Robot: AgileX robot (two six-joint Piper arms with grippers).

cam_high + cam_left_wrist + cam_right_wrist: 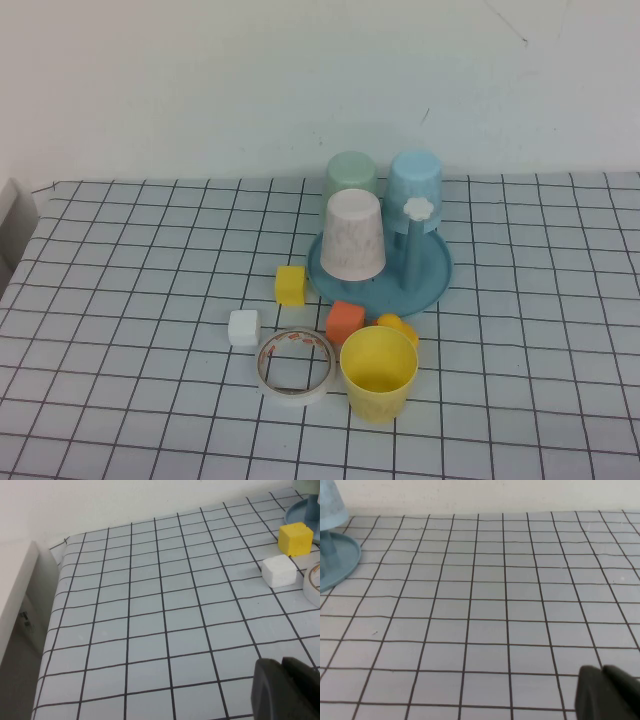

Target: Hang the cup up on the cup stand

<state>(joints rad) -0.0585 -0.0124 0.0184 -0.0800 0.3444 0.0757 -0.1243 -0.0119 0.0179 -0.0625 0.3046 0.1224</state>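
The yellow cup stands upright, mouth up, on the checked cloth in front of the teal-blue cup stand. The stand bears a pinkish-white cup, a pale green cup and a light blue cup, all upside down. One peg with a white flower knob is bare. Neither arm shows in the high view. My left gripper is shut and empty over the cloth at the table's left. My right gripper is shut and empty over the cloth right of the stand.
A tape roll, a white block, a yellow block, an orange block and a small yellow duck lie round the yellow cup. The left wrist view shows the table's left edge, the yellow block and white block.
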